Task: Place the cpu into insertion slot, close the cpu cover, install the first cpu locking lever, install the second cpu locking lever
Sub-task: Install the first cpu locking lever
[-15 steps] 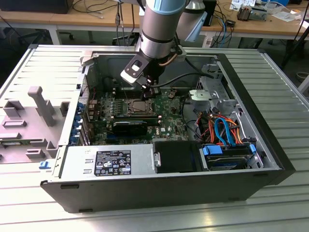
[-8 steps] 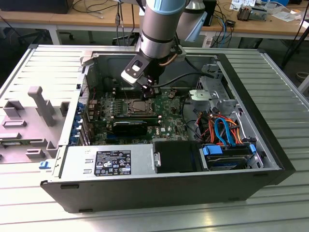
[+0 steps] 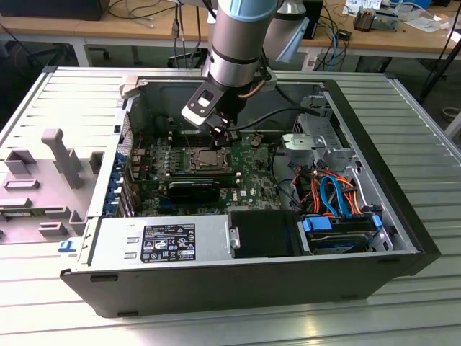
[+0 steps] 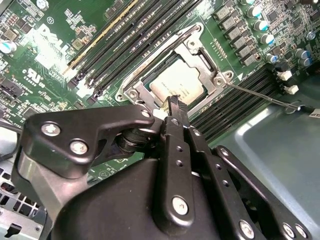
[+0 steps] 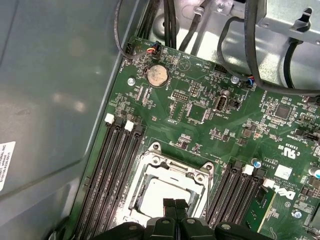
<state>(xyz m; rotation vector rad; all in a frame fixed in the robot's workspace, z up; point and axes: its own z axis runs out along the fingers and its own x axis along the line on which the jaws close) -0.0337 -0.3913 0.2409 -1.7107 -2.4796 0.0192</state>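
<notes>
Nearest the lens in the second wrist view, black bolted linkage of the jaws, narrowing to one fingertip [image 4: 175, 104]. Jaws together: in the first wrist view both fingertips [image 5: 170, 205] side by side and touching, nothing seen between them.

Directly under the tips, the cpu [image 4: 175, 82], grey top up, seated in the insertion slot [image 3: 193, 161]. Tips over its near edge, contact impossible to tell. Round the cpu, the cpu cover [image 4: 202, 59], lying flat, with the chip visible through its cut-out.

Tight on both flanks of the jaws: banks of black memory slots [image 5: 112, 170] hard against the socket's edges, white clips at their ends. Beyond the tips, low green board with a coin cell [image 5: 157, 75], then black cables [image 5: 171, 25] and bare metal framing. Past one bank of memory slots, smooth grey case wall [image 5: 50, 100]. From one corner of the cpu cover, a thin metal rod [image 4: 260, 95] reaching out across the memory slots toward that grey wall, apart from the tips.

Seen from outside, arm [image 3: 241, 43] dropping steeply into the open computer case [image 3: 238, 288], set on a ribbed metal surface [image 3: 410, 303]. Case walls well apart from the jaws all round. Power supply [image 3: 162, 241] and black shroud [image 3: 263, 232] on the camera's side of the jaws; coloured cables [image 3: 335, 194] off toward the exterior view's right.
</notes>
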